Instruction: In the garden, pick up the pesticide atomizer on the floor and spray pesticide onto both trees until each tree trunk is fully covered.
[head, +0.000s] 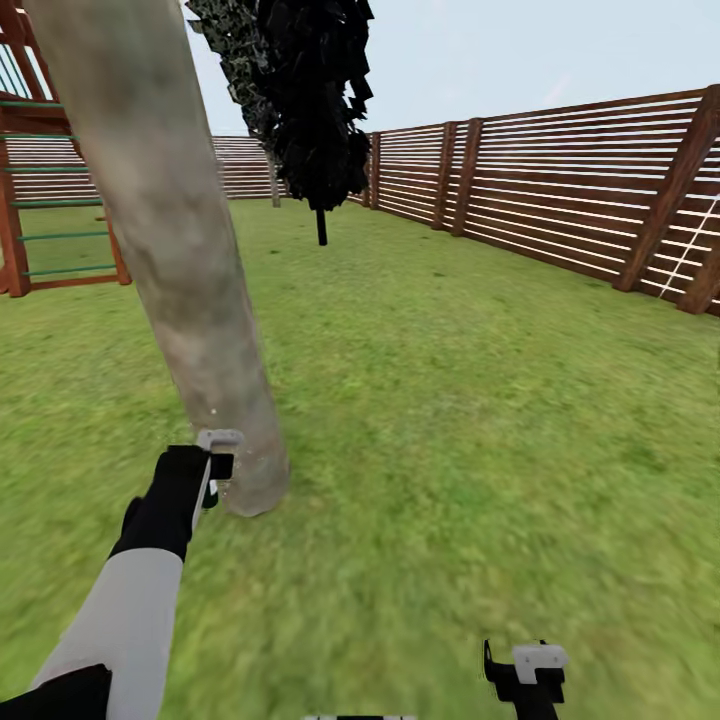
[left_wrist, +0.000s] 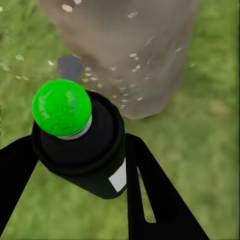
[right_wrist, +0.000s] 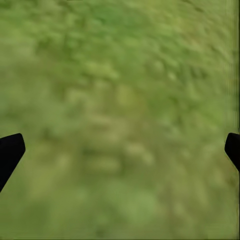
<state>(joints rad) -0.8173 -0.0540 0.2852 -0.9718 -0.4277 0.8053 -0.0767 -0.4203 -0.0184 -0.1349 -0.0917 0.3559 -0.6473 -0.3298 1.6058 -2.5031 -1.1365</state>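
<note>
Gripping the atomizer (left_wrist: 82, 145), left hand (head: 215, 465) nearly touches trunk (head: 190, 290); right hand (head: 528, 668) wide over lawn (head: 480, 420).

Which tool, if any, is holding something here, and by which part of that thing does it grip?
The left tool holds the pesticide atomizer, its fingers clamping the black body on both sides below the green cap. The right tool is open over grass, holding nothing.
</note>
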